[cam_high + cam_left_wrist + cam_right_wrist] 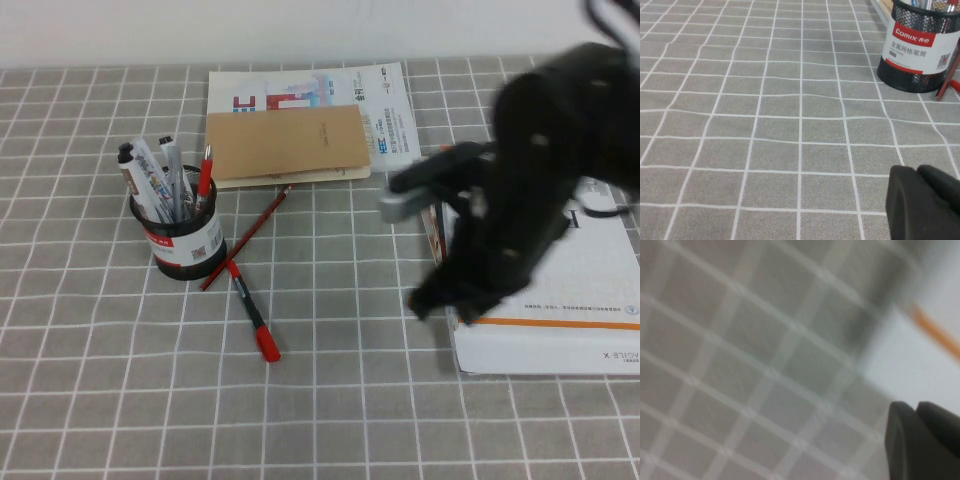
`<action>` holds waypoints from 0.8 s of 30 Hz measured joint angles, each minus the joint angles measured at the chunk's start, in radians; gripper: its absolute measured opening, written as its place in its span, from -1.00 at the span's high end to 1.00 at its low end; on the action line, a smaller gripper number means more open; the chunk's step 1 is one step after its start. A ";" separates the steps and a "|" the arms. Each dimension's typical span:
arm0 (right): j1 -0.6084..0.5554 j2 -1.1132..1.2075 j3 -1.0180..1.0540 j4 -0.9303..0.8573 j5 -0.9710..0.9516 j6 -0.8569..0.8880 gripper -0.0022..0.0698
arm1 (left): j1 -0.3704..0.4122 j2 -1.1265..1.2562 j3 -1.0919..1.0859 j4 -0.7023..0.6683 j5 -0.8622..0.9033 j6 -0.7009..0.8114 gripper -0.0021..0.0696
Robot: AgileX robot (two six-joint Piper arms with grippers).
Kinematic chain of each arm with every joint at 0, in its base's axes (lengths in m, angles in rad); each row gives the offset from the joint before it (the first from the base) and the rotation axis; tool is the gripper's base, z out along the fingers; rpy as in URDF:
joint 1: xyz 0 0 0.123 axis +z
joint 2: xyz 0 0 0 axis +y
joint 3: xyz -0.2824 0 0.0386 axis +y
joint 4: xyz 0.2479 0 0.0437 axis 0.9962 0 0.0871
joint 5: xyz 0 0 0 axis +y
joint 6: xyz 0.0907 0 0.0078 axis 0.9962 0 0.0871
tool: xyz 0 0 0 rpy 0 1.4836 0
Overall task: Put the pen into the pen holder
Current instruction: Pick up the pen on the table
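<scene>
Grey checked cloth underneath. Pen flat just beside pen holder, cap end farthest from it. Right gripper closed, empty, well apart from holder, over white box. Left gripper: closed.

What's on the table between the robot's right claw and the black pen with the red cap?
Nothing: in the high view, only bare grey checked tablecloth lies between the shut right gripper and the red-capped black pen.
</scene>
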 joint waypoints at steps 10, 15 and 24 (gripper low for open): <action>0.106 0.304 -0.404 0.044 0.002 -0.005 0.97 | 0.000 0.000 0.000 0.000 0.000 0.000 0.96; 0.138 0.415 -0.569 0.076 0.004 -0.011 0.97 | 0.000 0.000 0.000 0.000 0.000 0.000 0.96; 0.174 0.559 -0.749 0.167 0.005 -0.033 0.32 | 0.000 0.000 0.000 0.000 0.000 0.000 0.96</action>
